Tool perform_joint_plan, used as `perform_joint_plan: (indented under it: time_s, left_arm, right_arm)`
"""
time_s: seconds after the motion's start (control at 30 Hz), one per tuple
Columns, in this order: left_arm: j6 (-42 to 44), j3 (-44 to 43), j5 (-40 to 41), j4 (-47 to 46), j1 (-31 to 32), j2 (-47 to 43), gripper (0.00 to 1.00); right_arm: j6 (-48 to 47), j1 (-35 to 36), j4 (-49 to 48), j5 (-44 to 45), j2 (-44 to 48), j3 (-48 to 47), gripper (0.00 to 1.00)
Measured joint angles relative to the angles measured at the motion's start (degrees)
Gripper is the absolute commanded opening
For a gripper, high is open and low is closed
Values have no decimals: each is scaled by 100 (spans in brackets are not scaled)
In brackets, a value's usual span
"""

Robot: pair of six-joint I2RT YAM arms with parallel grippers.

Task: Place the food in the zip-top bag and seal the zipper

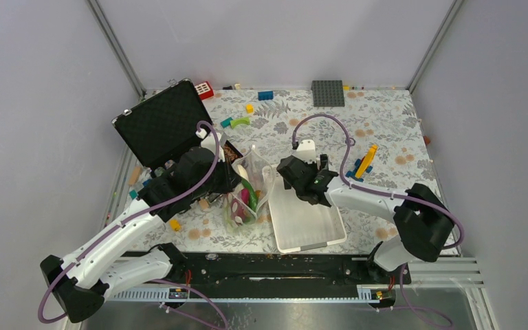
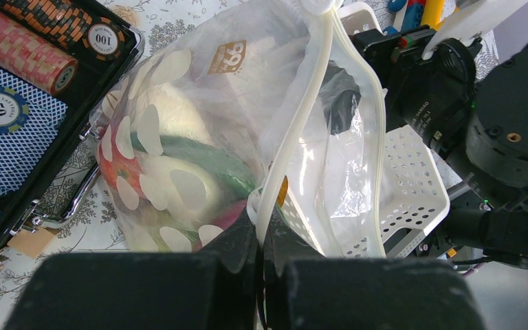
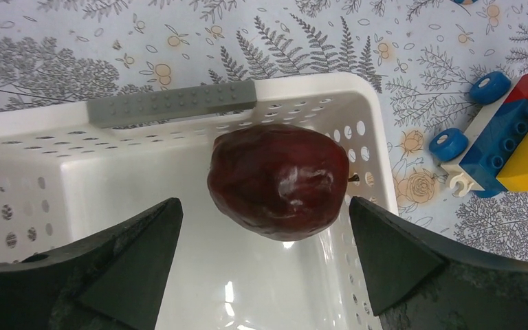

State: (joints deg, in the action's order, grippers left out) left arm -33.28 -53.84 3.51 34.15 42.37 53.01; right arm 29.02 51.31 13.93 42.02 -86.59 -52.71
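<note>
In the white basket (image 3: pixel 41 120), dark-red bulb (image 3: pixel 278 180) between wide-open fingers (image 3: pixel 130 261) of the right end effector (image 3: pixel 265 210), apparently untouched.

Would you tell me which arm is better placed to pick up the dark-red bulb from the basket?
The right arm: the right gripper is open with a finger on each side of the dark-red bulb in the white basket. The left gripper is shut on the edge of the zip-top bag.

The floral table (image 1: pixel 392 127) carries an open black case (image 1: pixel 161 127), a bag (image 1: pixel 243 199), a white basket (image 1: pixel 306 225), a grey baseplate (image 1: pixel 328 93), a brick car (image 1: pixel 363 163) and scattered bricks (image 1: pixel 266 95).
</note>
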Motion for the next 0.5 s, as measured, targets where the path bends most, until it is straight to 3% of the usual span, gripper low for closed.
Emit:
perform_joint_plan:
  time_s: [0.5]
  left_arm:
    - [-2,0,13,0,0,0,0]
  right_arm:
    - [-4,-197,85,-15,-748,-221,98]
